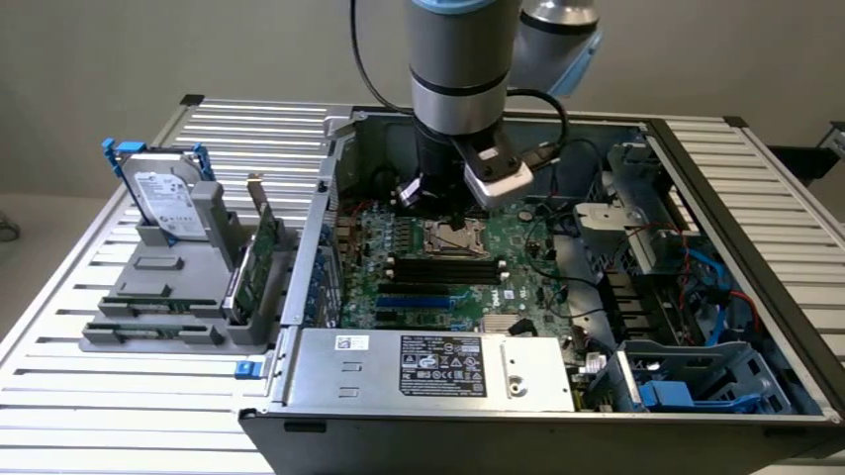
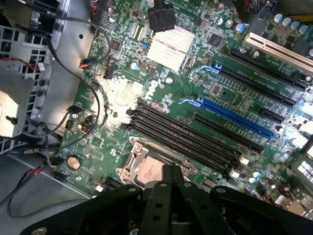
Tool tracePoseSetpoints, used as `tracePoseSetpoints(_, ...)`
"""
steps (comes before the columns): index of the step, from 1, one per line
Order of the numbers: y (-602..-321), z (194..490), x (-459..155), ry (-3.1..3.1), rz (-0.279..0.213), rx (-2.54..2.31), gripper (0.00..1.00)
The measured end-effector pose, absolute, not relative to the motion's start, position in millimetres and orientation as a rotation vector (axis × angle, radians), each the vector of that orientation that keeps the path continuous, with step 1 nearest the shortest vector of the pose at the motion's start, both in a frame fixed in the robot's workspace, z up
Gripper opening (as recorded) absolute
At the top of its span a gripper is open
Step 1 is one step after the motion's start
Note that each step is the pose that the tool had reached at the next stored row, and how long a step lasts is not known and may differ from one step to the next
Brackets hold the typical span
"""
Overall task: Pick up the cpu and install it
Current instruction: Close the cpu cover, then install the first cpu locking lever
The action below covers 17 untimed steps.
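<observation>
The metal-framed socket [image 2: 128,166] sits on the green motherboard [image 2: 161,83] beside the black memory slots. Inside its frame lies a pale flat square that looks like the cpu [image 2: 148,171], partly covered by my fingers. My gripper [image 2: 172,169] hangs just above that socket with its dark fingers pressed together and nothing visible between them. In the exterior view the gripper [image 1: 446,213] reaches down into the open computer case, right over the socket [image 1: 456,238].
A grey fixture [image 1: 158,287] at the exterior view's left holds a labelled hard drive [image 1: 165,190] and upright cards. The case walls [image 1: 311,267], power supply [image 1: 429,366], drive cage [image 1: 700,381] and loose cables [image 2: 73,127] ring the motherboard.
</observation>
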State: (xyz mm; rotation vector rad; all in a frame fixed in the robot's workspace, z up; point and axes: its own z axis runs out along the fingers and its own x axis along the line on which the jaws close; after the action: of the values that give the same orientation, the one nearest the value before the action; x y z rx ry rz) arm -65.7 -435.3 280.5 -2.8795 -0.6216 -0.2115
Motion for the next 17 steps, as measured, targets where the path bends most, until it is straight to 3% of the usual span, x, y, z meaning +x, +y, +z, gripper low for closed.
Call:
tracePoseSetpoints(9, -435.9, 274.9, -84.3, -0.608, -0.218, -2.836, 0.11)
tracePoseSetpoints(17, -437.5, 272.1, -84.0, -0.579, -0.167, -2.819, 0.11)
